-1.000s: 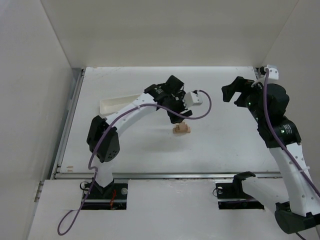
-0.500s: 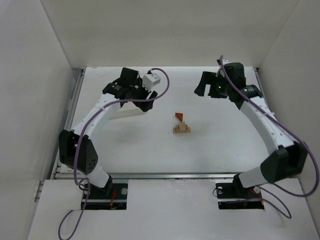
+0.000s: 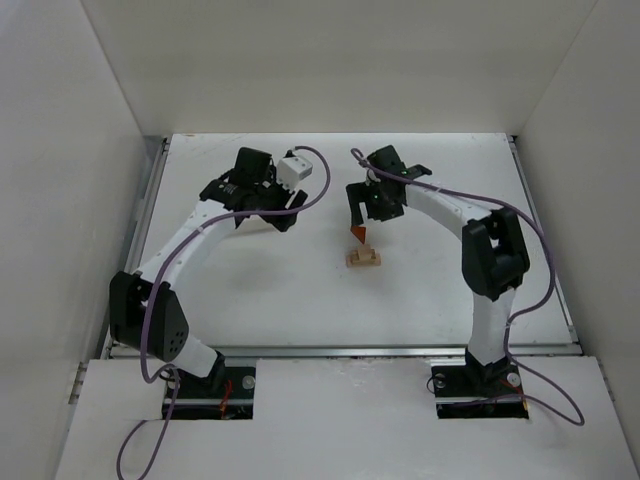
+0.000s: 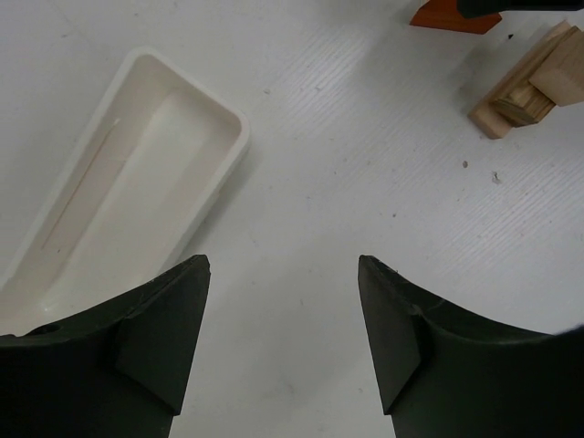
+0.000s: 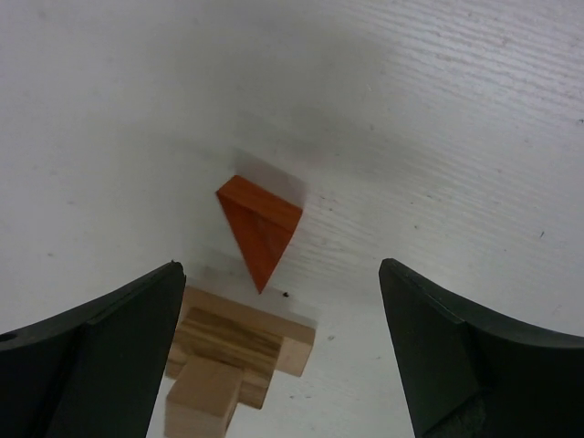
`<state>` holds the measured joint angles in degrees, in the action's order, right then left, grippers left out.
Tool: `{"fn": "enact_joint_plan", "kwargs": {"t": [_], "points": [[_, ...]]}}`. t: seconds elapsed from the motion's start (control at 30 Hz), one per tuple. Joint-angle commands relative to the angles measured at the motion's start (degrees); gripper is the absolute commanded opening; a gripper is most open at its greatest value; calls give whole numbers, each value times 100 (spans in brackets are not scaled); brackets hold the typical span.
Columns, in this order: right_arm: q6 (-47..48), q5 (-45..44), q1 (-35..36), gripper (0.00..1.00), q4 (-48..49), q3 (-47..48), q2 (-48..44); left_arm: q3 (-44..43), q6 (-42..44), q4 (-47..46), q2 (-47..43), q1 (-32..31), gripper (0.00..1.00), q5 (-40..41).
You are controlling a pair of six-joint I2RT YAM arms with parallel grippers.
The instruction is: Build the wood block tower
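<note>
Only one container is seen, a white tray at the left of the left wrist view; so far as it is shown, nothing but its bare floor is seen inside. Four blocks are counted on the table: three tan blocks stacked in steps near the middle, and one orange wedge laid flat just beside the stack, on its far side. The right gripper is held over the wedge with its fingers spread wide, and nothing is grasped. The left gripper is held above bare table between tray and stack, its fingers likewise parted around nothing.
</note>
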<state>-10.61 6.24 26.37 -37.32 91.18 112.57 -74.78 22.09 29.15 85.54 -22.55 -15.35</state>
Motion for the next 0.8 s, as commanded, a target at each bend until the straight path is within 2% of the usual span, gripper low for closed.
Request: {"fn": "enact_joint_plan", "kwargs": {"t": [0.0,0.13,0.33,0.43,0.67,0.77], "points": [[226,-412,70,93,-135,252,142,34,-99,-190,-222,92,63,76],[226,-685,202,93,-3,120,194,34,-99,-242,-222,145,63,146],[331,-633,263,91,199,111,406,87,-99,-243,-222,145,63,147],[332,-957,369,90,199,111,458,87,-99,-243,-169,145,63,200],[332,-1090,474,83,357,58,633,87,-99,-243,-169,145,63,200],[332,-1028,474,75,296,373,845,87,-99,-243,-169,145,63,200]]}}
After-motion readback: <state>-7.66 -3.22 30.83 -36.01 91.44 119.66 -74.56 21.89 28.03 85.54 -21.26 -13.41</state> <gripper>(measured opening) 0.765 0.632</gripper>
